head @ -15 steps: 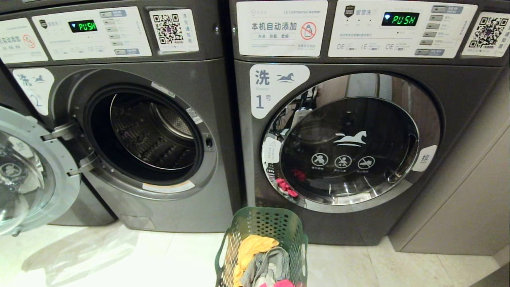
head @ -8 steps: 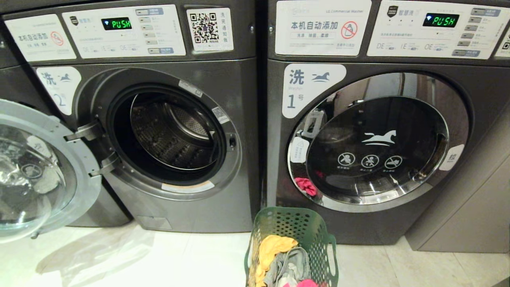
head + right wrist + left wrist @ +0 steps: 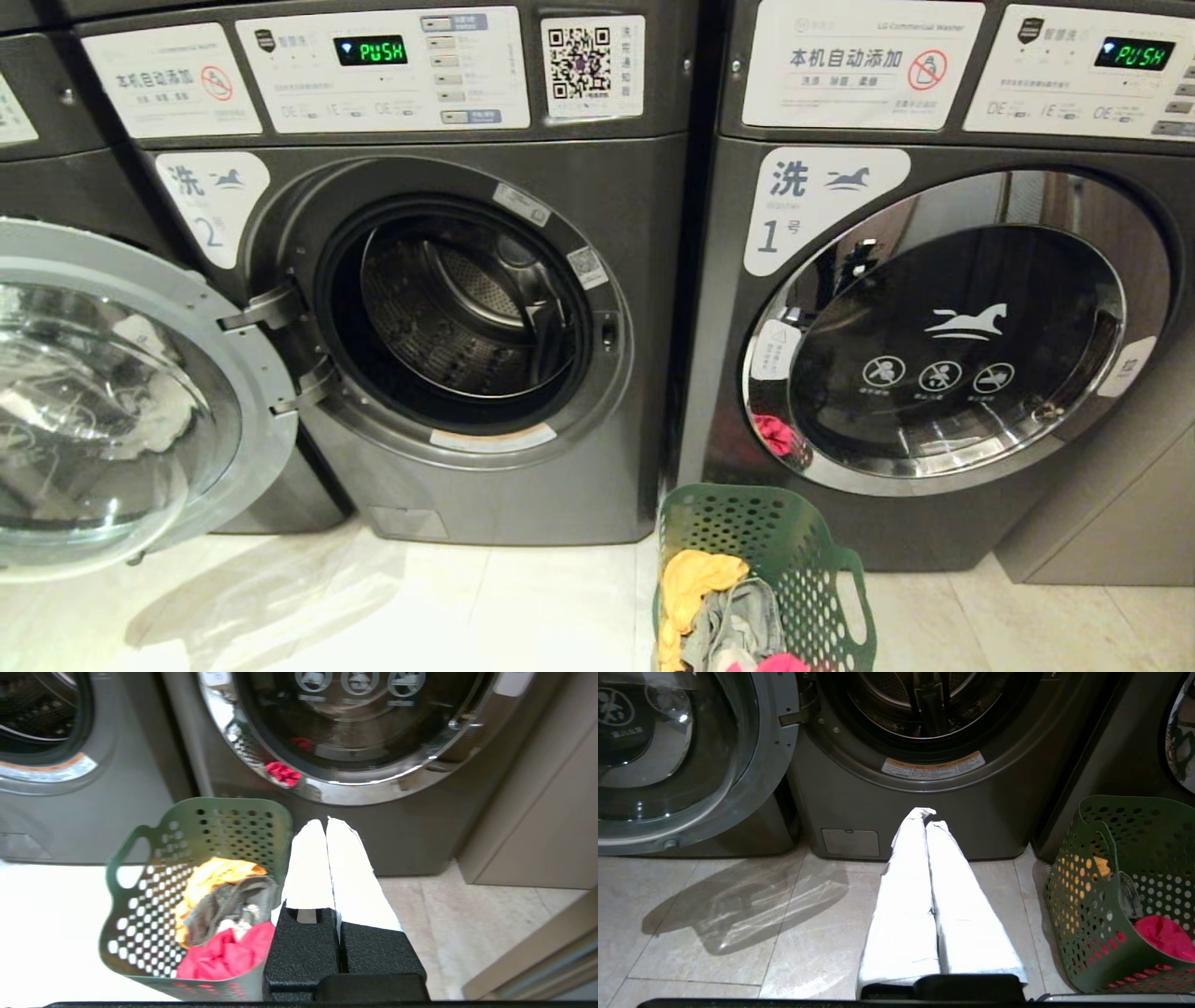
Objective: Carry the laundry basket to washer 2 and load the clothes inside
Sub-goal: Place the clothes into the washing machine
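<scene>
The green laundry basket [image 3: 775, 532] stands on the floor before the seam between the two washers, nearer washer 1. In it lie the clothes: a yellow one [image 3: 695, 579], a grey one [image 3: 738, 621] and a pink-red one [image 3: 224, 954]. Washer 2 [image 3: 523, 485] has its door [image 3: 121, 401] swung wide open to the left, and its drum [image 3: 457, 313] looks bare. My left gripper [image 3: 928, 817] is shut and empty, low before washer 2, left of the basket [image 3: 1083, 896]. The right gripper [image 3: 325, 822] is shut and empty just right of the basket [image 3: 140, 896]. Neither arm shows in the head view.
Washer 1 [image 3: 952, 327] on the right has its door closed, with the basket mirrored in its chrome rim. Another grey machine [image 3: 56, 159] stands behind the open door. A grey cabinet panel [image 3: 1120, 504] bounds the right side. Pale floor tiles [image 3: 467, 607] lie before washer 2.
The whole head view has slid to the right, so the camera has moved left, bringing washer 2 nearer the middle. The basket keeps its place against the washers.
</scene>
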Motion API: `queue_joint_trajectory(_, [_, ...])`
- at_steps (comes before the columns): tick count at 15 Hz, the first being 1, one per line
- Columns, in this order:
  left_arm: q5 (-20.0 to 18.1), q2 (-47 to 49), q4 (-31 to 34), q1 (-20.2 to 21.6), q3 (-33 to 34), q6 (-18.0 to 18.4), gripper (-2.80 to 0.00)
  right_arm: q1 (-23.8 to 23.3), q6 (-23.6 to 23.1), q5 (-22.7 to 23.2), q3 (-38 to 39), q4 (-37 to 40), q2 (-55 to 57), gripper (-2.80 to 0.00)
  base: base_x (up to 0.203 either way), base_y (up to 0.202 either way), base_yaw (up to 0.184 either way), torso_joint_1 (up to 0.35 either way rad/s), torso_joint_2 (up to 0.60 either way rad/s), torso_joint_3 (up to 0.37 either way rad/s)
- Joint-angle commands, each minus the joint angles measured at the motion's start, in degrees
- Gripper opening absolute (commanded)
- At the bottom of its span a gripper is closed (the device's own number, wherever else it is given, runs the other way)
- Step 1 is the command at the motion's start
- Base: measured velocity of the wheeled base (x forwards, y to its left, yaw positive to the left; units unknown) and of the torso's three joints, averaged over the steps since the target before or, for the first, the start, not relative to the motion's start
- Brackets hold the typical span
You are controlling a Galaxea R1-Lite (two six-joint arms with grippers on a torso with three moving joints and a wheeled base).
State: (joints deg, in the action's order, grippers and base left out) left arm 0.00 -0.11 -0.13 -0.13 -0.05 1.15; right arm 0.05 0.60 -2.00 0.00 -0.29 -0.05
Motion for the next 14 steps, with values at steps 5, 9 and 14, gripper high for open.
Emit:
queue_joint_trajectory(5, [-0.05, 0.02, -0.04, -0.02, 0.03, 0.17, -2.80, 0.04, 0.02, 0.07, 0.00, -0.06, 0.05, -2.80, 0.000, 0.196, 0.000, 0.001, 0.00, 0.003])
queue_joint_trajectory(9, [-0.26, 0.02, -0.04, 0.05, -0.04, -0.01, -2.80, 0.04, 0.02, 0.15, 0.00, -0.06, 0.05, -2.80, 0.000, 0.197, -0.002, 0.003, 0.00, 0.001])
queue_joint_trajectory(14, [-0.18, 0.02, -0.04, 0.05, 0.02, 0.17, -2.80, 0.04, 0.02, 0.24, 0.00, -0.06, 0.05, -2.80, 0.000, 0.195, -0.002, 0.001, 0.00, 0.003])
